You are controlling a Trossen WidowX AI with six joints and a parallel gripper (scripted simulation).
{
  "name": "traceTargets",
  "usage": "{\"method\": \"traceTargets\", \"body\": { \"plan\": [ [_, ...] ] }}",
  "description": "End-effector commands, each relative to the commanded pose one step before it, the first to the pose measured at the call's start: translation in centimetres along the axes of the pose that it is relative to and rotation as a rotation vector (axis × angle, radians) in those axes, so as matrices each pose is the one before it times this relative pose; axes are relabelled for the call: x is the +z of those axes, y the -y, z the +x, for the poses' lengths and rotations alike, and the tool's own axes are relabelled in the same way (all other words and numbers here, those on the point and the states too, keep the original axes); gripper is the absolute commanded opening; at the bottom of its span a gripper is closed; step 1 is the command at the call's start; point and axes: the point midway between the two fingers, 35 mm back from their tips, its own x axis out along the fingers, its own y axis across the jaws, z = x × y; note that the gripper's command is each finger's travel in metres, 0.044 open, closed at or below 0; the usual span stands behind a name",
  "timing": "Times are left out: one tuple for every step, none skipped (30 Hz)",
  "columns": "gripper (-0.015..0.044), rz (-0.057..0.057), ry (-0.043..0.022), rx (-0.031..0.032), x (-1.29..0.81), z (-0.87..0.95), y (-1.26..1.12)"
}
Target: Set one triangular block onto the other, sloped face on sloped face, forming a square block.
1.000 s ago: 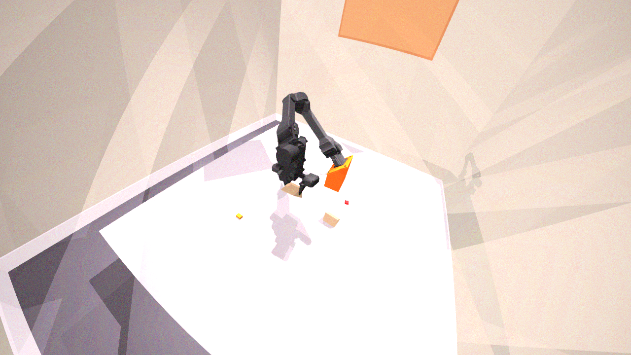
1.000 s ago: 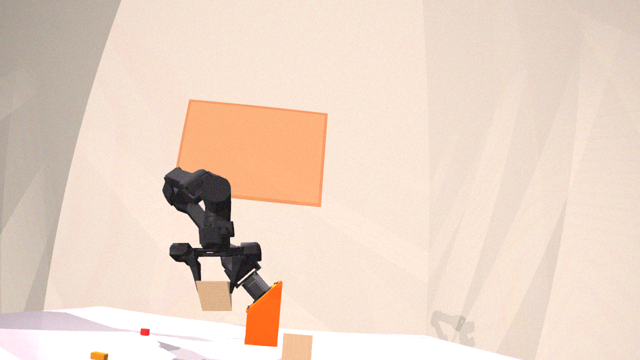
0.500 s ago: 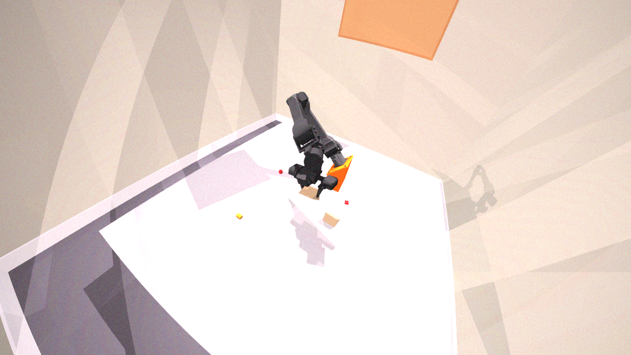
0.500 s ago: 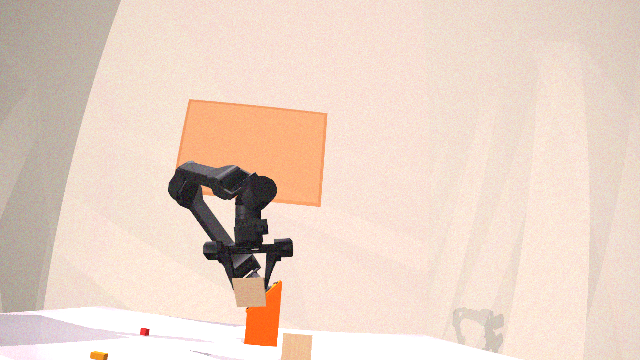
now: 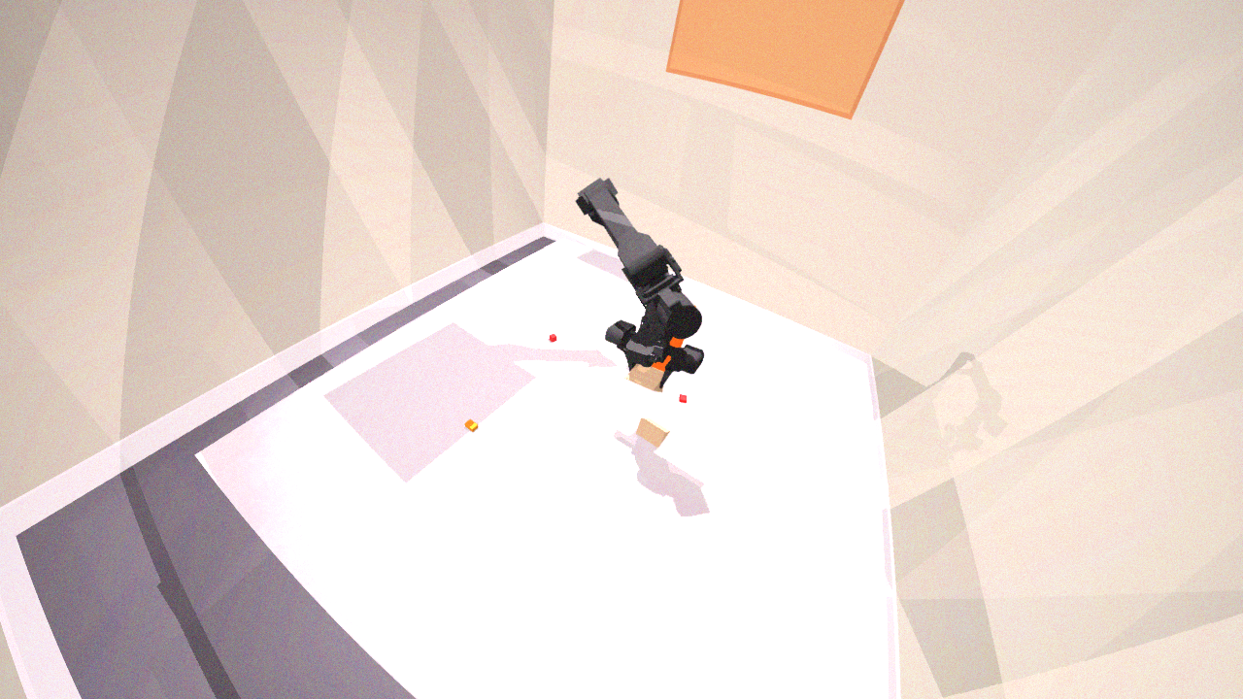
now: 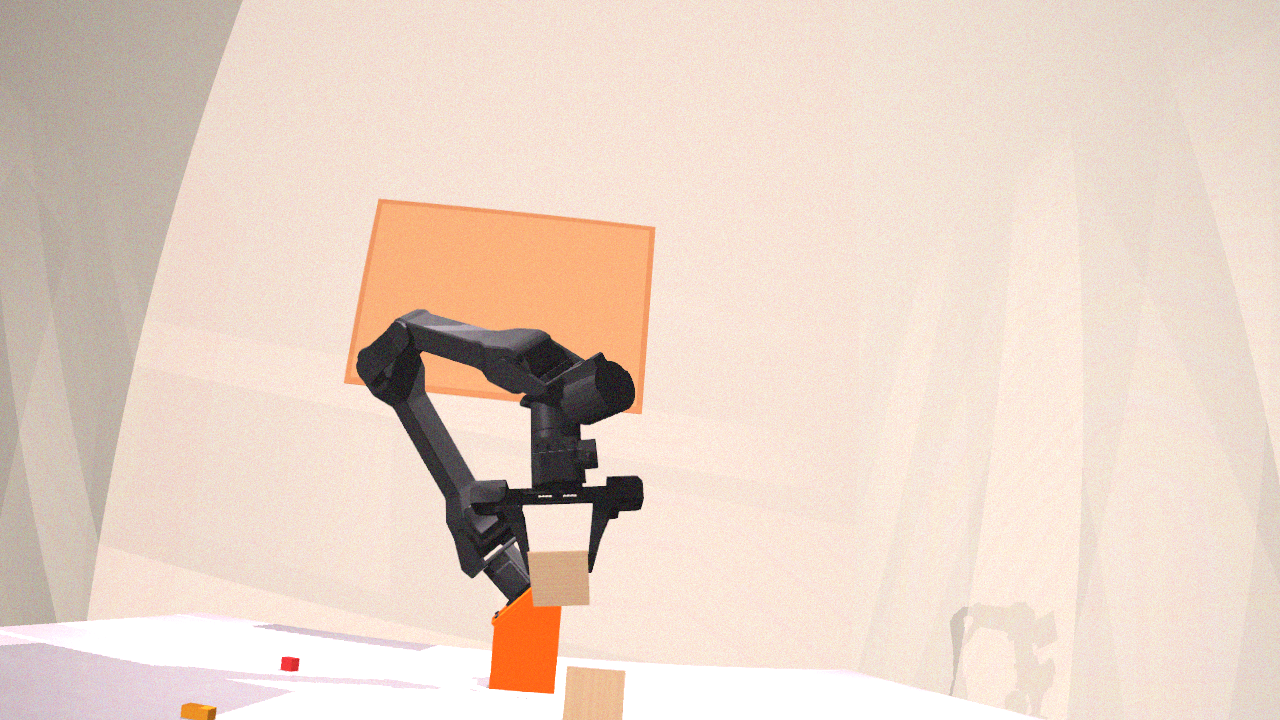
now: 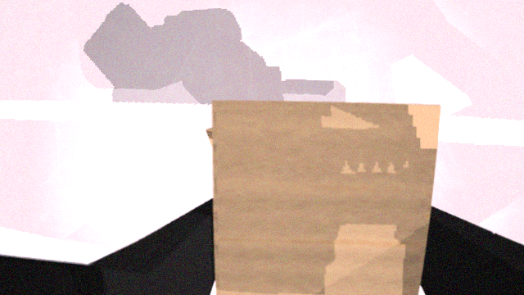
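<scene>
My gripper [image 5: 648,374] [image 6: 559,564] [image 7: 313,208] is shut on one wooden triangular block [image 5: 645,379] [image 6: 560,583] [image 7: 319,188], with a finger at each end. It holds this block in the air, above and a little behind the other one. The other triangular block [image 5: 652,432] [image 6: 594,694] rests on the white table [image 5: 538,556]. The two are apart. In the wrist view the held block hides the lower block, apart from a sliver at its left edge. The exterior view cuts off the lower block's bottom. The held block's sloped face cannot be made out clearly.
A red cube [image 5: 683,399] lies behind and right of the lower block in the top view. Another red cube [image 5: 553,338] [image 6: 290,664] and a small orange block [image 5: 471,424] [image 6: 198,711] lie to the left. The arm's orange base [image 6: 525,649] stands behind.
</scene>
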Motion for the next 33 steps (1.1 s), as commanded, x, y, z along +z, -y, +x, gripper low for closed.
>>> {"method": "traceTargets", "body": {
  "plan": [
    [0.0, -0.0001, -0.00866, -0.01227, -1.427, -0.131, -1.359],
    [0.0, 0.0014, 0.00007, -0.00424, -0.366, -0.07, -0.348],
    [0.0, 0.0015, 0.00029, -0.0045, -0.371, -0.069, -0.336],
    [0.0, 0.0015, 0.00052, -0.00475, -0.375, -0.068, -0.323],
    [0.0, 0.0016, 0.00076, -0.00499, -0.379, -0.067, -0.31],
    [0.0, 0.0017, 0.00101, -0.00522, -0.383, -0.066, -0.297],
    [0.0, 0.0018, 0.00127, -0.00545, -0.386, -0.065, -0.284],
    [0.0, 0.0019, 0.00153, -0.00566, -0.389, -0.064, -0.271],
    [0.0, 0.002, 0.00181, -0.00587, -0.391, -0.062, -0.258],
    [0.0, 0.0021, 0.00209, -0.00606, -0.393, -0.061, -0.245],
    [0.0, 0.0023, 0.00238, -0.00627, -0.396, -0.06, -0.233],
    [0.0, 0.0024, 0.00269, -0.00646, -0.398, -0.059, -0.22],
    [0.0, 0.0025, 0.00299, -0.00662, -0.399, -0.058, -0.208],
    [0.0, 0.0026, 0.00331, -0.00678, -0.399, -0.057, -0.195],
    [0.0, 0.0027, 0.00363, -0.00693, -0.399, -0.056, -0.182],
    [0.0, 0.0029, 0.00395, -0.00706, -0.399, -0.055, -0.169],
    [0.0, 0.003, 0.00428, -0.00718, -0.398, -0.053, -0.156],
    [0.0, 0.0025, 0.00373, -0.00593, -0.323, -0.043, -0.118],
    [0.0, 0.0016, 0.00235, -0.00359, -0.194, -0.025, -0.067],
    [0.0, 0.0005, 0.0008, -0.0012, -0.065, -0.008, -0.021],
    [0.0, -0.0001, -0.00003, 0.00025, 0.025, 0.078, -0.011],
    [0.0, -0.0002, -0.00008, 0.00071, 0.075, 0.235, -0.033],
    [0.0, -0.0002, -0.00009, 0.00107, 0.123, 0.392, -0.049],
    [0.0, -0.0002, -0.00005, 0.00111, 0.143, 0.472, -0.049],
    [0.0, -0.0002, 0.00001, 0.00092, 0.138, 0.472, -0.039],
    [0.0, -0.0001, 0.00007, 0.00072, 0.132, 0.471, -0.029],
    [0.0, 0.0, 0.00011, 0.00052, 0.127, 0.47, -0.019],
    [0.0, 0.0, 0.00016, 0.00032, 0.121, 0.469, -0.009],
    [0.0, 0.0001, 0.0002, 0.00012, 0.115, 0.468, 0.0],
    [0.0, 0.0001, 0.00023, -0.00009, 0.109, 0.466, 0.01],
    [0.0, -0.0004, -0.0001, -0.00031, 0.096, 0.468, 0.019],
    [0.0, -0.0001, 0.00006, -0.0005, 0.092, 0.468, 0.028],
    [0.0, -0.0001, 0.00007, -0.00071, 0.086, 0.466, 0.037]
  ]
}}
